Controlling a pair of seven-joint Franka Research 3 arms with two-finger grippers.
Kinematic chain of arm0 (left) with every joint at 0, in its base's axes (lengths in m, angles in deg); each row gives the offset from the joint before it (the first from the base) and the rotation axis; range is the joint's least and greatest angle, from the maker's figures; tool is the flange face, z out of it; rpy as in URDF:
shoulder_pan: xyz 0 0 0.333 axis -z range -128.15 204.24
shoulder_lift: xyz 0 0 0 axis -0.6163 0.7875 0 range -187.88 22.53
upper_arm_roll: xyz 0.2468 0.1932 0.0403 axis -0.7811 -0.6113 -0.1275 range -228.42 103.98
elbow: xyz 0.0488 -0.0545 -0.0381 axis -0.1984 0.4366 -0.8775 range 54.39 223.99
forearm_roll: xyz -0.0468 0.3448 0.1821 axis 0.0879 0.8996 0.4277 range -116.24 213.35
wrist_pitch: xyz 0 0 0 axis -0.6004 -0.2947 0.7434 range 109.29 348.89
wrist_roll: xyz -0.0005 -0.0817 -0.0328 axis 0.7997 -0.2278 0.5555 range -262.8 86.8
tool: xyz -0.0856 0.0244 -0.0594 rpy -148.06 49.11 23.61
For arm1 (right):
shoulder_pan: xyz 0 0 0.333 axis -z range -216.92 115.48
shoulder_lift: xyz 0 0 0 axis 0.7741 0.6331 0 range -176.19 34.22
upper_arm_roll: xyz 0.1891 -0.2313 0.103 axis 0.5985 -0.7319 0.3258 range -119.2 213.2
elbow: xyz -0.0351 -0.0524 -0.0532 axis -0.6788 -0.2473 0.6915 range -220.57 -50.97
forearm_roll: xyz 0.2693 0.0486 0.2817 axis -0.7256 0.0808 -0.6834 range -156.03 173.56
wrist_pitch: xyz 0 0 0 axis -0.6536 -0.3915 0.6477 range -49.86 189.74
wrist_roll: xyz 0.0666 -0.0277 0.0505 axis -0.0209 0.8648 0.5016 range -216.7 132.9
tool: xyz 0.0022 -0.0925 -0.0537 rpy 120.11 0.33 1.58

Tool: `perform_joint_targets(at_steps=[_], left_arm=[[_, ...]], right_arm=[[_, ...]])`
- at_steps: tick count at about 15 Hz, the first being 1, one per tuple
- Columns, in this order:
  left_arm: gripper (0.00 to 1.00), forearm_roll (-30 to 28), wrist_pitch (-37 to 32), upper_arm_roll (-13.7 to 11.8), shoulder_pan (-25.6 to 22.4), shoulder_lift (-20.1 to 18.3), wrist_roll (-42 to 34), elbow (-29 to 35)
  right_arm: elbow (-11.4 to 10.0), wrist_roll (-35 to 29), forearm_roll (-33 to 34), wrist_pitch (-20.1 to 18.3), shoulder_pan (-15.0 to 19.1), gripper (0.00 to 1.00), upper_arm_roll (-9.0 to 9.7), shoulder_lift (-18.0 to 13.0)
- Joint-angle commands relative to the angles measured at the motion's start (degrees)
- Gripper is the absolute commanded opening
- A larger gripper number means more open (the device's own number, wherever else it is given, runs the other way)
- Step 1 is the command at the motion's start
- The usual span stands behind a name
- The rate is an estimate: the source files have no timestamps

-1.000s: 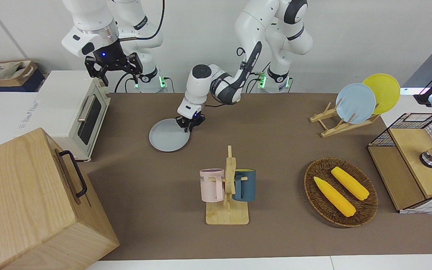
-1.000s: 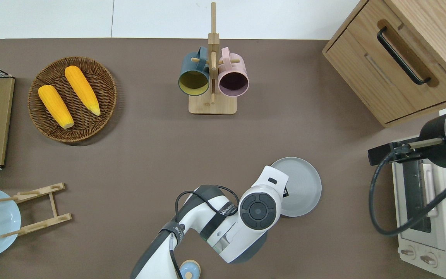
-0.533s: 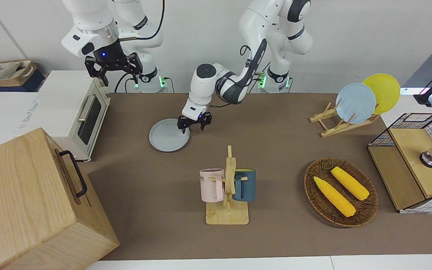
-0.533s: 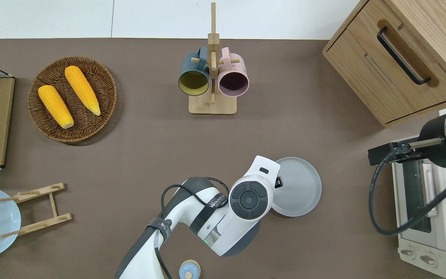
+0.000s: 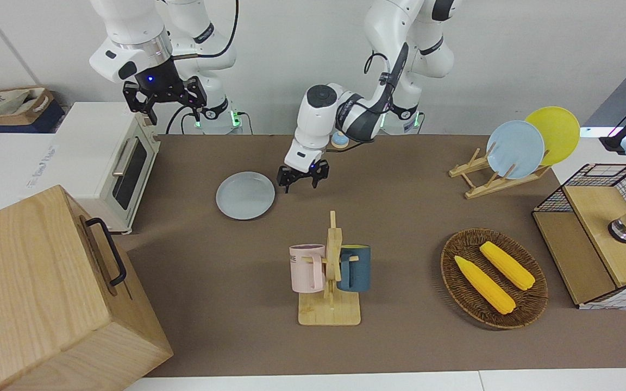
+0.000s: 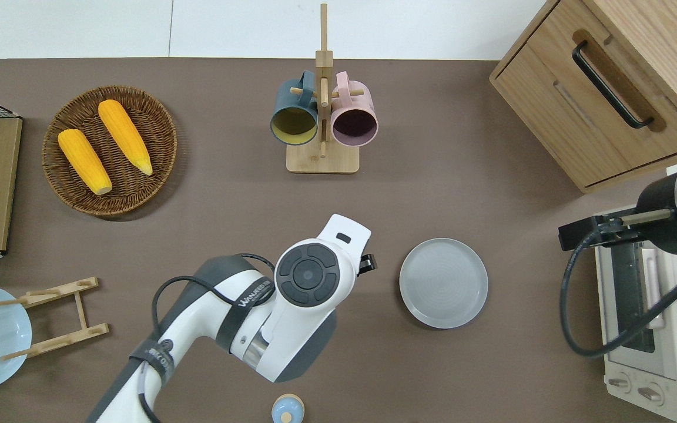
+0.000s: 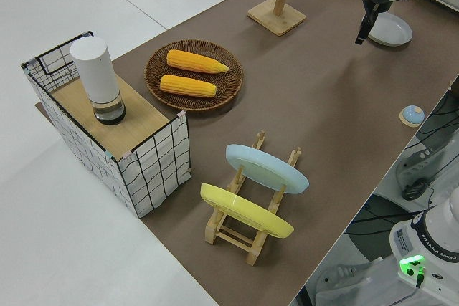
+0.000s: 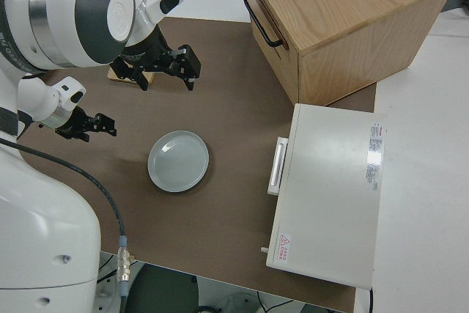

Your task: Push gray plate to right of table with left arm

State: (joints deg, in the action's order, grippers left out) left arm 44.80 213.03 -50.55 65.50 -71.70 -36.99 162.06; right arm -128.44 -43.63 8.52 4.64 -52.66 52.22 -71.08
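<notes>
your gray plate lies flat on the table, toward the right arm's end, near the toaster oven and well apart from the mug rack. it sits exactly where it did a second ago. what changed is the left gripper: it was at the plate's rim, and has since lifted off and drawn back toward the table's middle, jaws spread and empty. to me the push looks finished and this is the retreat. the right gripper is parked, jaws apart.
</notes>
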Motion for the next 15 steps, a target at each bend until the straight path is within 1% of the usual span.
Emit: perform_joint_targets(at_steps=[1,3,8,11,13,15], left_arm=[[0.98,-0.81,-6.49,0.11,-5.3,-5.61,-7.92,2.79],[0.98,-0.81,-9.57,0.11,-8.2,-7.01,-12.05,2.44],[0.99,-0.9,-18.97,0.02,-16.55,-11.67,-25.67,1.04],[0.99,-0.46,-23.46,0.02,-20.42,-13.87,-31.12,-0.81],[0.99,-0.02,-26.54,0.02,-22.0,-14.75,-34.91,-2.13],[0.99,0.15,-26.9,0.11,-22.8,-14.67,-35.19,-3.71]], right_arm=[[-0.03,0.06,-0.46,-0.69,0.62,0.983,0.32,-0.43],[-0.03,0.15,-0.46,-0.69,0.62,0.983,0.23,-0.43],[0.05,0.15,-0.46,-0.69,0.62,0.983,0.23,-0.43],[-0.03,0.15,-0.46,-0.69,0.62,0.983,0.32,-0.43],[0.05,0.15,-0.46,-0.69,0.62,0.983,0.23,-0.43],[-0.03,0.15,-0.46,-0.69,0.62,0.983,0.32,-0.43]])
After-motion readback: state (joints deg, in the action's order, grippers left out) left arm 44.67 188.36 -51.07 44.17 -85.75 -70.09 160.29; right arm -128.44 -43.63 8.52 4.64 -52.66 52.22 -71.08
